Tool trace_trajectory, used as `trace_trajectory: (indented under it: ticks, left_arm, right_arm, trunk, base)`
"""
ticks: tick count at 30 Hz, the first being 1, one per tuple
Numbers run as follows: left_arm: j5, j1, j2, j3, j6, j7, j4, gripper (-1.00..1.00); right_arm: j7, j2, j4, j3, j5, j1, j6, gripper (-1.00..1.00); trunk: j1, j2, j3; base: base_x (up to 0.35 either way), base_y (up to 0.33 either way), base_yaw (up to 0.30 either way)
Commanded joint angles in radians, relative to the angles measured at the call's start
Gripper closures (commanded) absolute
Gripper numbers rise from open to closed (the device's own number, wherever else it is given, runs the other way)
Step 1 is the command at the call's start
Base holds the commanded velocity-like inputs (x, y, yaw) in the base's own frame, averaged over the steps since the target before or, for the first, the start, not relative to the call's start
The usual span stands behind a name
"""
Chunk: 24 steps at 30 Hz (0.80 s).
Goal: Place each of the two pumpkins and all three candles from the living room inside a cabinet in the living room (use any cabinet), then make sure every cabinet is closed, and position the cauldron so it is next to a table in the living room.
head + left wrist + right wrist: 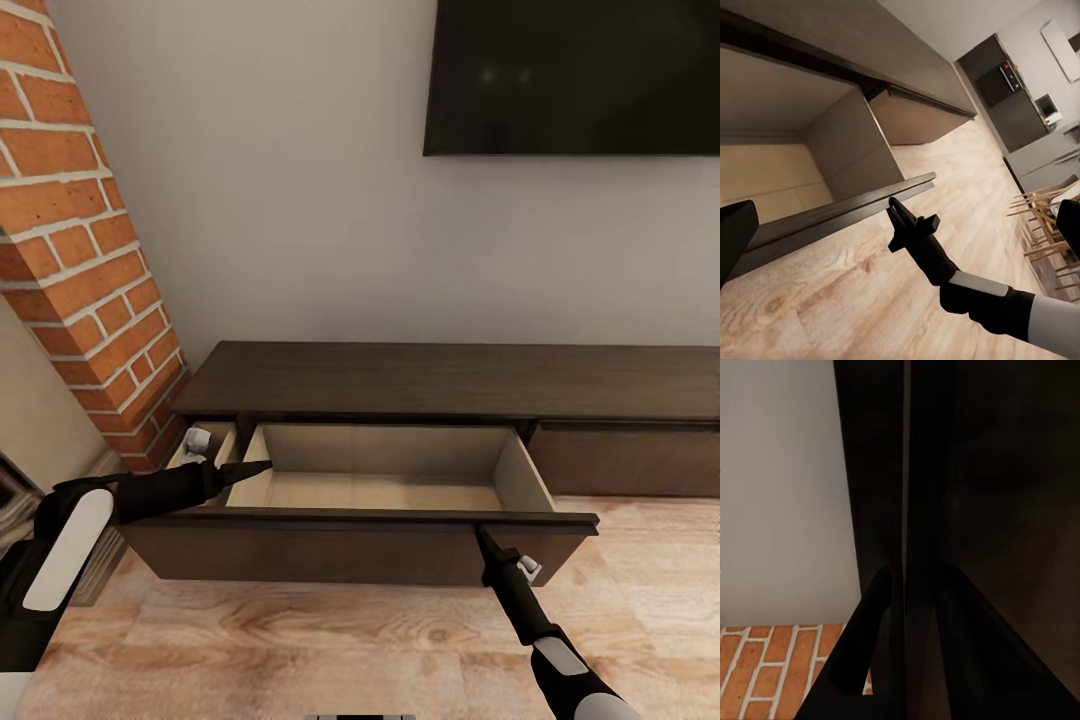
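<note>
The cabinet (450,375) is a long low dark-brown unit against the wall. Its left drawer (380,490) is pulled out, showing a pale floor and walls. The right front (630,460) sits flush. My right gripper (482,535) sits on the top edge of the drawer front (350,555). In the right wrist view its fingers (877,592) straddle that dark panel (919,472). My left gripper (255,470) hovers at the drawer's left end, and its fingers (735,232) stand wide apart. Pumpkins, candles, cauldron and table are out of view.
A brick column (80,250) stands just left of the cabinet. A dark TV (575,75) hangs on the wall above. Wood floor (350,640) lies in front of the drawer. Chairs (1042,210) and kitchen units show far off in the left wrist view.
</note>
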<state>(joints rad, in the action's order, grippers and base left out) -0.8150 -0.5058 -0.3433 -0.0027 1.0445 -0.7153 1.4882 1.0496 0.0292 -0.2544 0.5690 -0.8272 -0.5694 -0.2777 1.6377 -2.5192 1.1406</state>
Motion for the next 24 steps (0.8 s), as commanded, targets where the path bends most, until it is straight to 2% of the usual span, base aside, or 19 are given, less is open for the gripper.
trace_trajectory:
  ticks: [1, 21, 22, 24]
  left_arm:
    - [0.002, -0.001, 0.0, 0.0, 0.003, -0.004, 0.0, -1.0]
    - [0.002, -0.001, 0.0, 0.0, 0.003, -0.004, 0.0, -1.0]
    - [0.002, -0.001, 0.0, 0.0, 0.003, -0.004, 0.0, -1.0]
    - [0.002, -0.001, 0.0, 0.0, 0.003, -0.004, 0.0, -1.0]
  right_arm:
    - [0.003, 0.0, 0.003, -0.017, 0.0, 0.0, -0.008, 1.0]
    - [0.003, 0.0, 0.003, -0.017, 0.0, -0.001, -0.008, 1.0]
    - [0.003, 0.0, 0.003, -0.017, 0.0, 0.0, -0.008, -1.0]
    - [0.003, 0.0, 0.003, -0.017, 0.0, 0.0, -0.008, -1.0]
  trunk:
    - [0.0, 0.0, 0.001]
    - [0.0, 0.0, 0.001]
    - [0.0, 0.0, 0.001]
    - [0.0, 0.0, 0.001]
  base:
    - [-0.005, 0.0, 0.0]
    - [-0.029, 0.0, 0.0]
    - [0.0, 0.0, 0.0]
    - [0.0, 0.0, 0.0]
